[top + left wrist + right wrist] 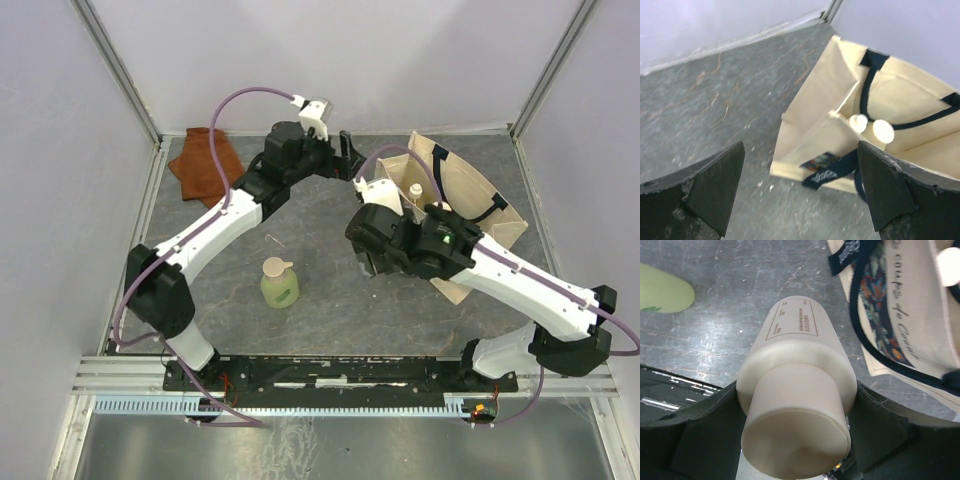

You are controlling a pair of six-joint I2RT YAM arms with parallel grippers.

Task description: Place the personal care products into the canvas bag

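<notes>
Your right wrist view shows what the top view hides: the right gripper point(797, 427) clamps the cream-white bottle point(801, 352) near the canvas bag point(920, 315), far right corner. Your left gripper point(800, 152) gapes wide, empty.

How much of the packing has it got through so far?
About halfway. Two round cream caps show inside the canvas bag, so two bottles look packed. The right end effector grips the cream-white bottle beside the bag, not yet in. The pale green bottle sits on the table, untouched; the left end effector is open and empty.
</notes>
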